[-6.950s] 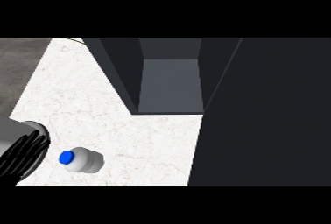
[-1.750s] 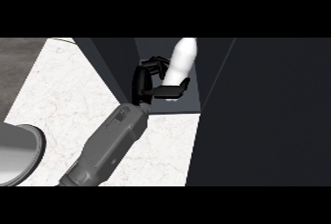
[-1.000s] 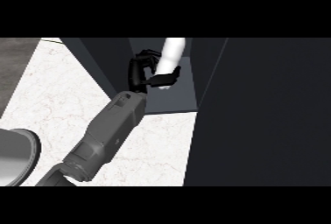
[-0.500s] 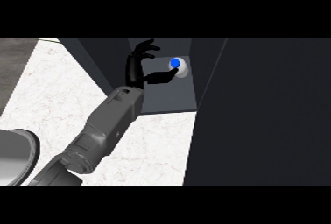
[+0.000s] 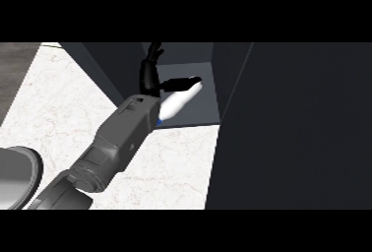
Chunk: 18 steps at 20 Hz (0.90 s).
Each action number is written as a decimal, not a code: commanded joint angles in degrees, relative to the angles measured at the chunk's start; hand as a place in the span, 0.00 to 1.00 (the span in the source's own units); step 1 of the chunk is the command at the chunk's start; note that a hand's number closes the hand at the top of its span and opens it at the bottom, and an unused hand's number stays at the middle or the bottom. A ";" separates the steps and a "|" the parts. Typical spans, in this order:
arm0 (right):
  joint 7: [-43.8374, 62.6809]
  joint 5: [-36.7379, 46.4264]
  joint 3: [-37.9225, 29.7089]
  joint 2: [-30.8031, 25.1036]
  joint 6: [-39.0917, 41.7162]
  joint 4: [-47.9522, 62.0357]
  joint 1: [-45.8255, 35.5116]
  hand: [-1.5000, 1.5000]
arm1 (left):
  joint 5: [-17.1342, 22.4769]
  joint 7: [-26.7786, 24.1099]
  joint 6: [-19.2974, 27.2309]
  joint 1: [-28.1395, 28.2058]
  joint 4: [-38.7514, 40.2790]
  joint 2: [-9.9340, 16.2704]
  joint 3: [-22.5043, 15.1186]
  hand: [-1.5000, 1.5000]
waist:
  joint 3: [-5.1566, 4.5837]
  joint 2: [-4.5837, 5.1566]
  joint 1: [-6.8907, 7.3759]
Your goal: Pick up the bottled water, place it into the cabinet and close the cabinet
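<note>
The bottled water is white with a blue cap. It lies slanted inside the open cabinet, its cap pointing toward the cabinet's front edge. My left hand reaches into the cabinet just left of the bottle. Its fingers point straight up and back, and the thumb stretches across the bottle's far end. The fingers are not curled round the bottle. My grey left forearm crosses the counter from the lower left and hides the cap end. My right hand does not show.
The cabinet's dark open door fills the right side of the view. The cabinet's left wall stands close to my hand. White marble counter lies in front of the cabinet, and a grey rounded body part sits at the lower left.
The bottle went from held and tilted, to cap-up as my fingers spread, to lying slanted with its cap toward the front. My hand has shifted slightly left.
</note>
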 commanded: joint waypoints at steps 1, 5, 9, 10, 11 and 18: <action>1.94 -0.50 0.46 0.07 0.33 -2.60 -0.15 0.00 | 0.21 -0.47 -0.16 -0.39 0.47 -0.31 0.20 0.00 | -0.01 0.08 -0.66; 4.22 -0.60 1.06 -0.14 -0.09 -5.70 1.36 0.00 | -2.04 1.58 -3.15 -3.64 2.26 0.81 -0.50 0.00 | -0.01 -0.26 0.28; 2.83 -1.59 -1.02 0.74 -0.07 -4.50 -0.01 0.00 | -0.49 -1.84 -7.53 -3.26 -0.19 0.24 1.56 0.00 | 0.00 -0.13 0.37; 0.19 -1.79 -1.79 1.33 0.50 0.77 -0.82 0.00 | -0.41 -1.63 -10.79 -4.52 -1.97 0.77 1.62 0.00 | 0.05 -0.32 1.23; 1.73 -1.30 -0.82 0.21 0.80 -3.64 0.51 0.00 | 0.58 -3.22 -12.30 -2.23 -2.32 -0.30 2.26 0.00 | 0.00 -0.27 0.17; 4.87 -0.11 -1.44 0.73 0.45 -4.03 -1.13 0.00 | 2.41 -1.74 -21.95 -0.07 -7.05 -0.32 0.03 0.00 | 0.00 -0.81 1.24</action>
